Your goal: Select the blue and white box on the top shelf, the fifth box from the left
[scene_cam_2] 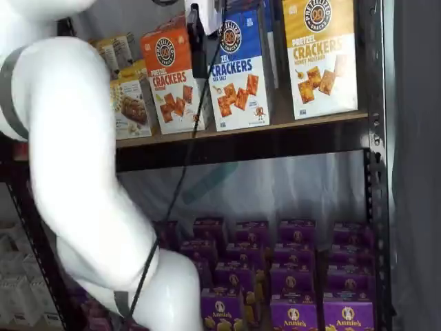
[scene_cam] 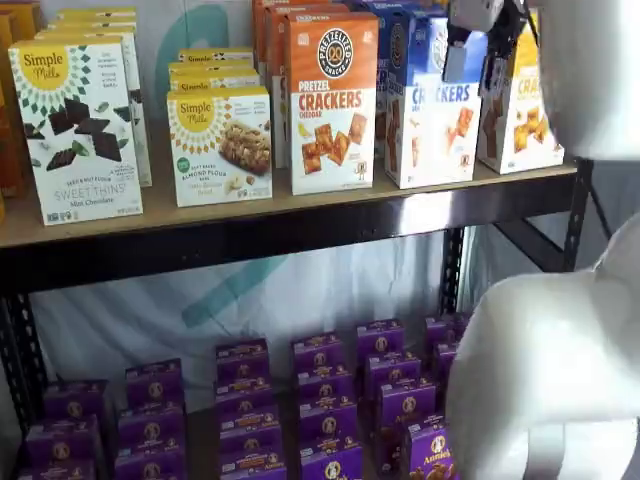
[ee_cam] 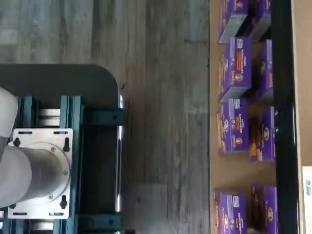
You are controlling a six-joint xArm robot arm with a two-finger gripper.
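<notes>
The blue and white box (scene_cam: 425, 130) stands upright on the top shelf (scene_cam: 300, 225), between an orange box and a yellow-topped one. It also shows in a shelf view (scene_cam_2: 241, 89), above the shelf's dark rail (scene_cam_2: 275, 141). My gripper (scene_cam: 475, 60) hangs from the top edge in front of the box's upper right corner. Its two black fingers (scene_cam: 500, 55) are apart and hold nothing. In a shelf view only one finger (scene_cam_2: 198, 38) shows, left of the box with a cable beside it. The wrist view does not show the box.
An orange Cheddar box (scene_cam: 333, 100), a yellow cracker box (scene_cam: 525, 110) and Simple Mills boxes (scene_cam: 218, 145) share the top shelf. Several purple boxes (scene_cam: 320, 400) fill the lower shelf, also in the wrist view (ee_cam: 234, 68). My white arm (scene_cam: 550, 380) fills the foreground. The dark mount (ee_cam: 44, 165) shows.
</notes>
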